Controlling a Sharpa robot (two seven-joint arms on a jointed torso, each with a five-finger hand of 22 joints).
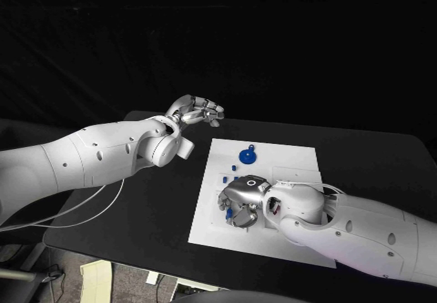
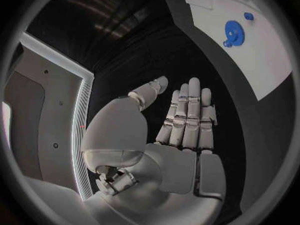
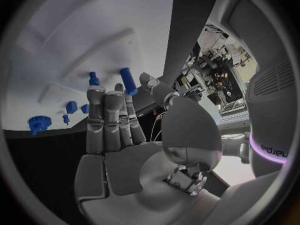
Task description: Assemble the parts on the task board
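The white task board (image 1: 273,189) lies mid-table. A blue gear (image 1: 247,154) sits near its far edge, with small blue parts (image 1: 234,168) just before it. My right hand (image 1: 244,201) hovers low over the board's left-middle. In the right wrist view its fingers (image 3: 106,120) are stretched out, and two upright blue pegs (image 3: 128,80) (image 3: 94,78) stand just beyond the fingertips; nothing is plainly gripped. The gear (image 3: 39,124) and small parts (image 3: 71,107) lie further off. My left hand (image 1: 196,110) is raised beyond the board's far left corner, its fingers (image 2: 187,115) straight and empty, with the gear (image 2: 233,33) far off.
The black table (image 1: 136,214) surrounds the board, with bare room to its left and far side. A white cable (image 1: 82,211) hangs under my left arm near the table's left edge.
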